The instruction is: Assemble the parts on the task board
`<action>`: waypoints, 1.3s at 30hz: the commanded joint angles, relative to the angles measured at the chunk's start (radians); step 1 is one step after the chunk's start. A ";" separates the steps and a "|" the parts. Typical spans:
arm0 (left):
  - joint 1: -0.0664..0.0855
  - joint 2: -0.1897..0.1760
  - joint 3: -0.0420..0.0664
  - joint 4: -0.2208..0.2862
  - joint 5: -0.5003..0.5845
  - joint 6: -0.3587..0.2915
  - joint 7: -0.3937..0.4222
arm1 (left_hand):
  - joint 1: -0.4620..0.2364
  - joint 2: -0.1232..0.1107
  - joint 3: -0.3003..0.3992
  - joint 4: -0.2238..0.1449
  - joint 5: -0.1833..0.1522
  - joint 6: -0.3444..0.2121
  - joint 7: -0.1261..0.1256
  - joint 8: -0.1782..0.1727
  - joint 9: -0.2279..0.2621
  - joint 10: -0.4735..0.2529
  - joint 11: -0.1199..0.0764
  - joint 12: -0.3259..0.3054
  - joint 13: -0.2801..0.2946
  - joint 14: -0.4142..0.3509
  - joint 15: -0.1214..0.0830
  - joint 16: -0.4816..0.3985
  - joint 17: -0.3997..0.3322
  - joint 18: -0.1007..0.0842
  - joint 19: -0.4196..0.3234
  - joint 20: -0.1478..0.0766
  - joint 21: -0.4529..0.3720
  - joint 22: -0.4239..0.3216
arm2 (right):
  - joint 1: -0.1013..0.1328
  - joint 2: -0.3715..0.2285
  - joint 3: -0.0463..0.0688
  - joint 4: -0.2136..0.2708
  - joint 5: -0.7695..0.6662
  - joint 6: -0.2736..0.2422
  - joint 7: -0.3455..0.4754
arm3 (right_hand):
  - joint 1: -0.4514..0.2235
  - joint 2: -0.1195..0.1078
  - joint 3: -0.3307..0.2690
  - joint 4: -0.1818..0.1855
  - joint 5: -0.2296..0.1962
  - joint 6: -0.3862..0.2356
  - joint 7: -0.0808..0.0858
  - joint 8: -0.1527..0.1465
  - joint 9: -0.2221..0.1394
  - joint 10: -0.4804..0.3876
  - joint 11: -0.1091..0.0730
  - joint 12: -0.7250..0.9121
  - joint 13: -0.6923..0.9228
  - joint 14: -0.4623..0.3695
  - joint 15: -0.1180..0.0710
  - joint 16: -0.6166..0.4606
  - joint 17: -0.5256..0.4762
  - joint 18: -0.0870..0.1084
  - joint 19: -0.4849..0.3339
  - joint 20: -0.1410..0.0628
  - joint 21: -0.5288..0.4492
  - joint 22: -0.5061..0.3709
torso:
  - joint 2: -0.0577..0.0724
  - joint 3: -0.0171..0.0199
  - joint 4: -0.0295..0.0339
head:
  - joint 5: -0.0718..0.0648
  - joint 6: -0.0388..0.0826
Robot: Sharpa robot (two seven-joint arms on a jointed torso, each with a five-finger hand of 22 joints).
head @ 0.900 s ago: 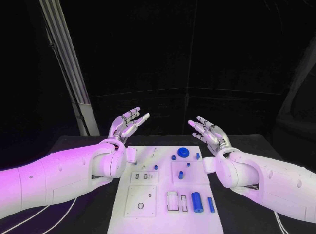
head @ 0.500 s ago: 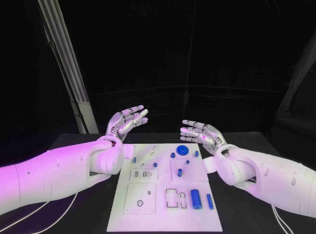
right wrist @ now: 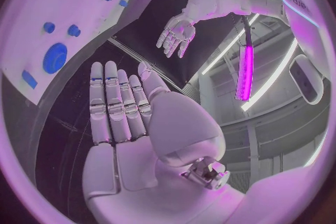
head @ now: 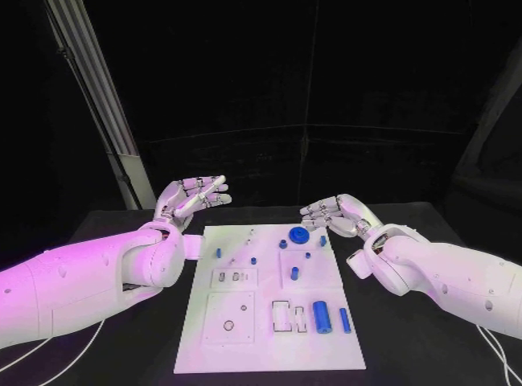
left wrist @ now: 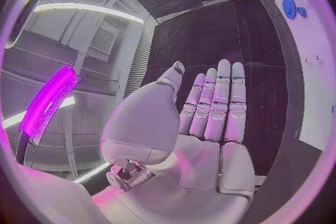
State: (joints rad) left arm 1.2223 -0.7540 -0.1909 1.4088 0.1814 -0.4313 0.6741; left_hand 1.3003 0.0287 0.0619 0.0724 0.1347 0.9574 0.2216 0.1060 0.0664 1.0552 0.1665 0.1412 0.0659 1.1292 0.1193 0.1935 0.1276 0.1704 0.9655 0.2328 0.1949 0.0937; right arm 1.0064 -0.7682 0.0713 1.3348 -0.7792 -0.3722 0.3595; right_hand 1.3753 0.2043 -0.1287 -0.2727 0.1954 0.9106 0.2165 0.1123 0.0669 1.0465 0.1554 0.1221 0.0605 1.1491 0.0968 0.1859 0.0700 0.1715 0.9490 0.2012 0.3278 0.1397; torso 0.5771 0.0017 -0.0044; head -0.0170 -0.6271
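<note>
The white task board (head: 261, 354) lies lengthwise in the middle of the black table. On it are blue parts: a round disc (head: 297, 235) near the far edge, a thick cylinder (head: 322, 315) and a thin rod (head: 344, 319) at the near right, and several small pegs between. My left hand (head: 191, 197) hovers beyond the board's far left corner with its fingers straight and nothing in it (left wrist: 210, 117). Just right of the disc, my right hand (head: 334, 213) hangs over the far right corner, likewise holding nothing (right wrist: 126, 106).
A slanted metal rail (head: 92, 104) stands behind the table at the far left. Cables (head: 76, 346) trail off the near left side. Black table surface (head: 423, 346) flanks the board. Outlined recesses (head: 281, 314) mark the board's near half.
The camera has shifted. My right hand has tipped forward and dropped toward the blue disc. My left hand has lowered and drifted left, away from the board.
</note>
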 commanded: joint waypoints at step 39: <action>0.004 -0.066 0.001 0.201 -0.002 0.084 -0.011 | -0.008 0.005 -0.008 -0.022 0.001 0.014 0.006 -0.027 -0.003 0.016 0.002 -0.039 -0.001 0.005 0.002 -0.041 0.014 0.012 0.021 0.000 -0.034 -0.020 | 0.117 0.087 0.014 0.012 -0.915 0.170 -0.437 | -0.015 -0.057 0.027 -0.016 0.005 0.070 -0.045 -0.048 -0.001 0.059 -0.053 -0.059 0.003 0.328 -0.092 0.574 0.400 -0.011 0.253 -0.097 0.707 0.491 | 0.148 -0.0023 0.0355 | -0.061 0.033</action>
State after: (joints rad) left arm 1.2247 -0.8208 -0.1907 1.6066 0.1769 -0.3689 0.6619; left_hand 1.3004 0.0287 0.0541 0.0535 0.1347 0.9704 0.2179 0.0819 0.0652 1.0717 0.1630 0.1044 0.0663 1.1382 0.1201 0.1559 0.1406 0.1699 0.9871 0.2268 0.1634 0.0745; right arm 1.1205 -0.6819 0.0838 1.3462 -1.6460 -0.2539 -0.0555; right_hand 1.3669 0.1464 -0.1066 -0.2882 0.2038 0.9872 0.1709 0.0689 0.0658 1.1108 0.1019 0.0656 0.0626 1.4617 -0.0002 0.7557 0.4713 0.1711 1.2013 0.1054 1.0318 0.6291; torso 0.7195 0.0008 0.0275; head -0.0766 -0.5927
